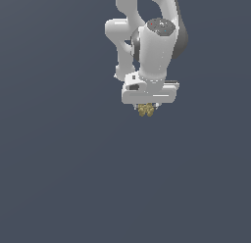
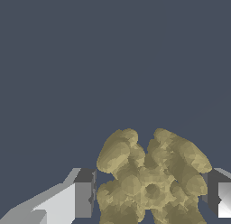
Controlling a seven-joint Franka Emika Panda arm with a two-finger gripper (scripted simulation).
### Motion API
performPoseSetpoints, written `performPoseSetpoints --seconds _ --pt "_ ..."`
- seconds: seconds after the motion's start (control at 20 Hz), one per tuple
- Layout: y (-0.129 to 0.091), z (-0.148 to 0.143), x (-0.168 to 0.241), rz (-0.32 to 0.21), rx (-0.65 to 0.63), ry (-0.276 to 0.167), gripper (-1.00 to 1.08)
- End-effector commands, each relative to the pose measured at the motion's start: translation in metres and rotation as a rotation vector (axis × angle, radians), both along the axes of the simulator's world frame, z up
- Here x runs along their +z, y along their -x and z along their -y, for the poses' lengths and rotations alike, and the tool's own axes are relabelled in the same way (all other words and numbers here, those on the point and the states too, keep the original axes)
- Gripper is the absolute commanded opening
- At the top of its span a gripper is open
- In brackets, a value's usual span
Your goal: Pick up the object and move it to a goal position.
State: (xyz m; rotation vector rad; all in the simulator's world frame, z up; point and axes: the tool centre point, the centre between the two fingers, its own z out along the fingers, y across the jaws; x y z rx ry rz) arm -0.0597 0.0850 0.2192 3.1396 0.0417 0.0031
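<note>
The object (image 1: 146,109) is a tiny golden-yellow lumpy thing that pokes out just below the white gripper (image 1: 146,107) in the exterior view. In the wrist view the object (image 2: 149,173) almost fills the gap between the two fingers. Its sides come close to the dark pads (image 2: 85,191) on both sides. The gripper (image 2: 151,196) is open around the object. The arm stands upright over it, with the hand pointing down.
A plain dark grey-blue surface (image 1: 59,178) lies all around the gripper. No other objects, containers or edges show in either view.
</note>
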Motion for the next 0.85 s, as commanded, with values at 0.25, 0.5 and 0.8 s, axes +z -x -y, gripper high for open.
performPoseSetpoints --seconds 0.25,0.5,0.8 --pt "-0.011 -0.038 0.051 -0.002 -0.001 -0.001 -1.00" --pt "-0.016 -0.052 0.069 -0.002 -0.001 -0.001 -1.00" --pt "-0.019 -0.057 0.076 -0.002 0.000 -0.002 -1.00"
